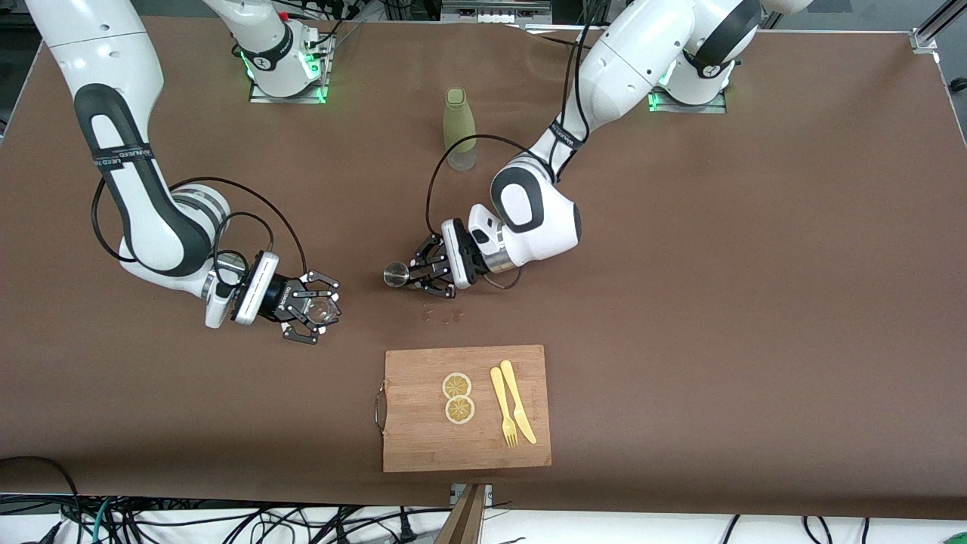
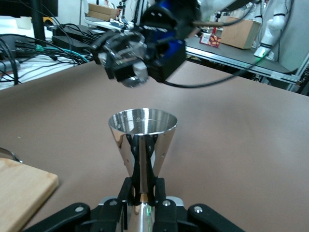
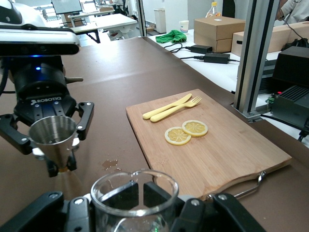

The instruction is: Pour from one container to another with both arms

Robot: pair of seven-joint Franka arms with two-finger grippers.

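Steel jigger (image 1: 395,274) and clear glass (image 1: 323,310), both held aloft.

Two lemon slices (image 1: 457,397), one bottle (image 1: 459,129), one jigger (image 1: 396,274), one glass (image 1: 323,309).

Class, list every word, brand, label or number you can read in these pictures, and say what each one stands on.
"ROBOTIQ": on the body of the left gripper, which holds a steel jigger, seen in the right wrist view.
Black band on the right arm: white lettering, too small to read.
Black band on the left arm: lettering unreadable.
Right gripper, holding a glass beaker: lettering on its body unreadable.
Green bottle, cutting board: no text.
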